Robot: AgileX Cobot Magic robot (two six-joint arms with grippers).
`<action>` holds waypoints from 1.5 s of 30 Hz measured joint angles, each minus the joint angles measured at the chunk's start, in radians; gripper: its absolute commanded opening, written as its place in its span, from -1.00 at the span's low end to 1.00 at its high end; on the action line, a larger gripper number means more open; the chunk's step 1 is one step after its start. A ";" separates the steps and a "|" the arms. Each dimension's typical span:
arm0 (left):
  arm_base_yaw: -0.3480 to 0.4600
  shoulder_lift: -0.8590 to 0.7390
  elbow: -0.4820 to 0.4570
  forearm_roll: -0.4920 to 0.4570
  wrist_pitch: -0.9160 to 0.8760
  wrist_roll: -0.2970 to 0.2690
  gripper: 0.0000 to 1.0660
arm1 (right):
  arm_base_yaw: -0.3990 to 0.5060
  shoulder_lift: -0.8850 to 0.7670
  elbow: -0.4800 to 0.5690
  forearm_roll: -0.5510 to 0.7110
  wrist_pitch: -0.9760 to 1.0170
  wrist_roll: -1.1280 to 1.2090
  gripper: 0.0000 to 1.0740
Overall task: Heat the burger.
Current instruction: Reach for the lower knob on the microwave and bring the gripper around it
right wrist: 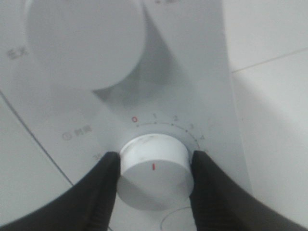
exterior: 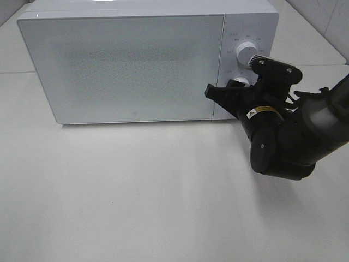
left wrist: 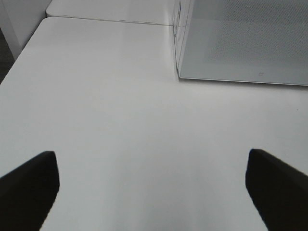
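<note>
Exterior: microwave (exterior: 131,65) door shut, glass frosted, contents unreadable; burger not visible in any view, probably inside; right gripper (exterior: 234,87) at lower knob (exterior: 242,81) on microwave's control panel.
Left wrist: left gripper (left wrist: 154,185) spread wide, empty, over table (left wrist: 120,96) off microwave's front corner.
Right wrist: fingers (right wrist: 103,187) pinch lower knob on both sides. Lower knob looks rigid, smooth plastic, likely slippery; best held by the rim.

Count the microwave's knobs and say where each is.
2. The upper knob is on the right side of the microwave, untouched; the lower knob is below it, held by the right gripper. None appear hidden.
</note>
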 measured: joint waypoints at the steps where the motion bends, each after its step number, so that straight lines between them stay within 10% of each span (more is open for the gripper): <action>1: 0.000 0.000 0.000 0.000 0.000 0.000 0.83 | 0.000 0.000 0.000 0.000 0.000 0.000 -0.84; 18: 0.000 0.000 0.000 0.000 0.000 0.000 0.83 | 0.000 0.000 0.003 -0.006 -0.011 1.097 -0.90; 45: 0.000 0.000 0.000 0.000 0.000 0.000 0.83 | 0.000 0.000 0.004 -0.009 -0.014 1.207 -0.82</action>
